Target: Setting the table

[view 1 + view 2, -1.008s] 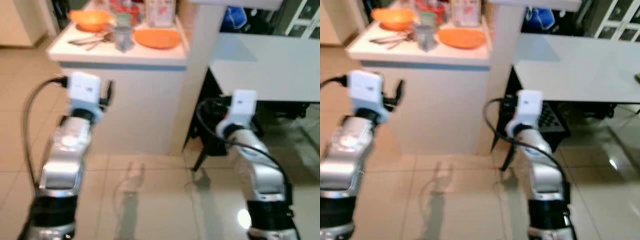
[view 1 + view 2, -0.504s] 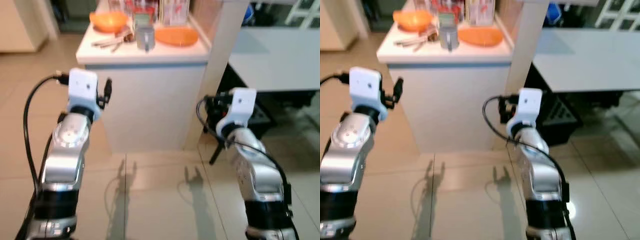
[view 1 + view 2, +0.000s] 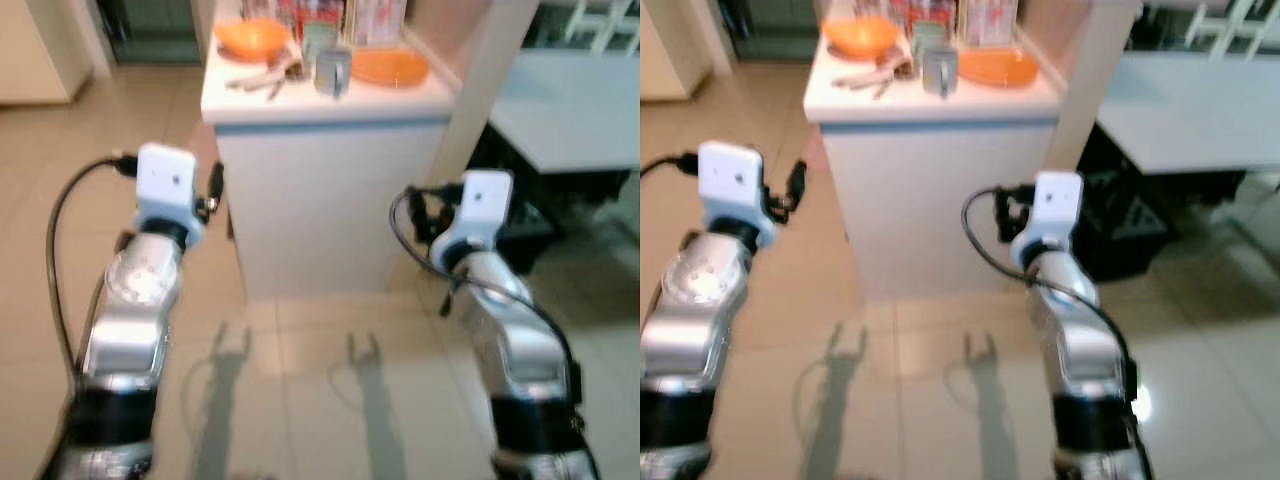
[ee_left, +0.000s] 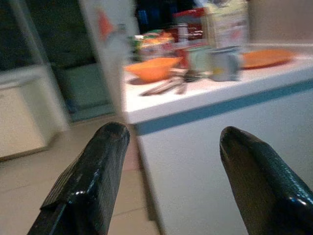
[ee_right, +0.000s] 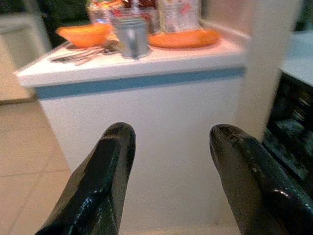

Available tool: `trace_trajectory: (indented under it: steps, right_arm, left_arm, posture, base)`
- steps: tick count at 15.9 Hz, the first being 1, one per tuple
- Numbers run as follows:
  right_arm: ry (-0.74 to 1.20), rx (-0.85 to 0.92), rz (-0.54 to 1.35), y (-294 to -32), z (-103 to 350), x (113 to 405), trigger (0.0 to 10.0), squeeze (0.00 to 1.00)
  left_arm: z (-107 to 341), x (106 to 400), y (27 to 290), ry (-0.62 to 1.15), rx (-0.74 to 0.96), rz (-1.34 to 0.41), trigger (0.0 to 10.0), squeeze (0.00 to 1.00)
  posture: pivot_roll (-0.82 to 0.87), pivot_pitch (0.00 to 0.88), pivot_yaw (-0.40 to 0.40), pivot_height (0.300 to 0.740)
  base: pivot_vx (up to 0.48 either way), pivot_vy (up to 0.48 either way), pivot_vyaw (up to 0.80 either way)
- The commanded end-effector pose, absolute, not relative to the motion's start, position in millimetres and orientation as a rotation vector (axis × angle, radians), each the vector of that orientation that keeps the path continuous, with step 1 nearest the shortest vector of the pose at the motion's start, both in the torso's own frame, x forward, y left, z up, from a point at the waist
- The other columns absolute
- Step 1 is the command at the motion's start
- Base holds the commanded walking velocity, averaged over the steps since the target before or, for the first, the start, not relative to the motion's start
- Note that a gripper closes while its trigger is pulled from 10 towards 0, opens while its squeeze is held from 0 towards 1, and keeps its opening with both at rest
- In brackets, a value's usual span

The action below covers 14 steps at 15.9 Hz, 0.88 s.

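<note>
Ahead of both released claws, left claw (image 4: 168,142) and right claw (image 5: 171,139), sits the orange plate (image 5: 183,37).

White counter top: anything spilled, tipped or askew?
Nothing stands out. The orange bowl, grey metal cup and flat orange plate sit upright; the loose metal cutlery lies unsorted beside the bowl.

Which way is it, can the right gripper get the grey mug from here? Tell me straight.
Probably not yet. The right gripper, fingers open, hangs a little above the white counter's height, short of it, while the grey mug stands up on top, further back. Nothing blocks it; the arm must close in.
</note>
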State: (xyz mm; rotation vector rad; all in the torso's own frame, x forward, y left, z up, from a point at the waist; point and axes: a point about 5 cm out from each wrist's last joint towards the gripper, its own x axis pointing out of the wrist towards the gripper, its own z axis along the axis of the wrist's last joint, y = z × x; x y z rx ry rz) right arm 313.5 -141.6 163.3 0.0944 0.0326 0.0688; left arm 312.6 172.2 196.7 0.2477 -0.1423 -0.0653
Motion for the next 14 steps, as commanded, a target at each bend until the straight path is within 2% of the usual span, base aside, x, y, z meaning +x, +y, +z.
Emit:
trace_trajectory:
  steps: [1, 9, 14]
  right_arm:
    - [0.023, 0.106, 0.070, -141.5, 166.9, 314.1, 10.0, 0.00]
    - [0.024, 0.111, 0.066, -140.7, 166.8, 317.1, 10.0, 0.00]
    - [0.017, 0.115, 0.068, -142.0, 167.8, 319.9, 10.0, 0.00]
  left_arm:
    - [200.4, 310.9, 174.6, -0.153, 0.261, -0.059, 10.0, 0.00]
    - [196.3, 309.0, 175.9, -0.145, 0.267, -0.059, 10.0, 0.00]
    - [199.5, 313.7, 171.1, -0.154, 0.269, -0.068, 10.0, 0.00]
  posture:
    - [0.06, 0.000, -0.044, 0.740]
    - [0.07, 0.000, -0.050, 0.740]
    - [0.08, 0.000, -0.045, 0.740]
  base:
    - [0.000, 0.420, -0.52]
    - [0.000, 0.421, -0.54]
    - [0.000, 0.420, -0.80]
